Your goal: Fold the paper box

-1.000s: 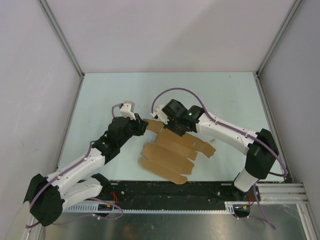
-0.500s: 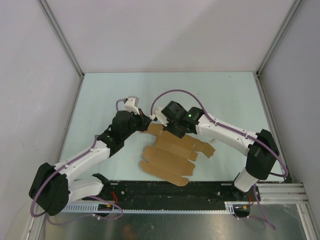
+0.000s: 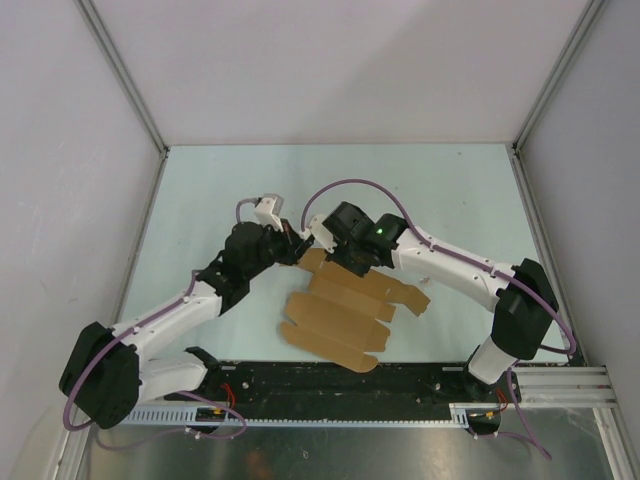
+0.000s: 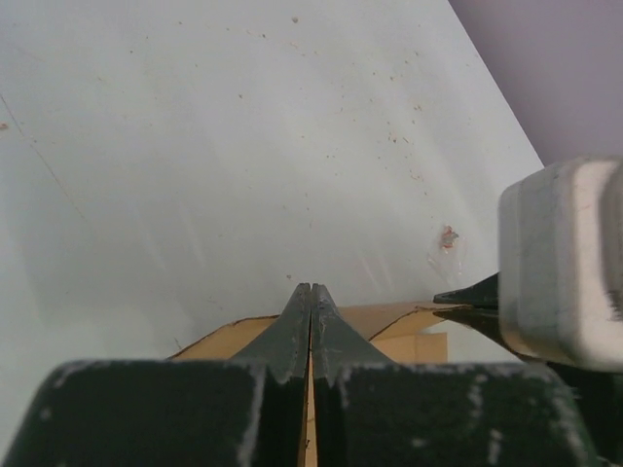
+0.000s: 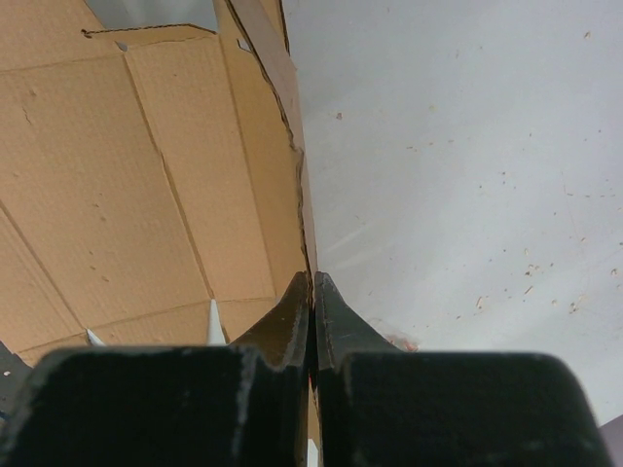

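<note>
The paper box is a flat brown die-cut sheet with flaps, lying mid-table and lifted at its far edge. My left gripper is at the sheet's far-left flap. In the left wrist view the left gripper is shut, with a sliver of brown card showing in the slit between its fingers. My right gripper is shut on the sheet's far edge. The right wrist view shows the right gripper pinching the card's edge, with the creased panels spreading to the left.
The pale table is walled at the left, back and right. The right arm's white wrist block is close on the right of the left wrist view. A black rail runs along the near edge.
My left gripper moved slightly right to the sheet's far-left flap and went from open to shut there. The right gripper kept its grip and barely moved.
</note>
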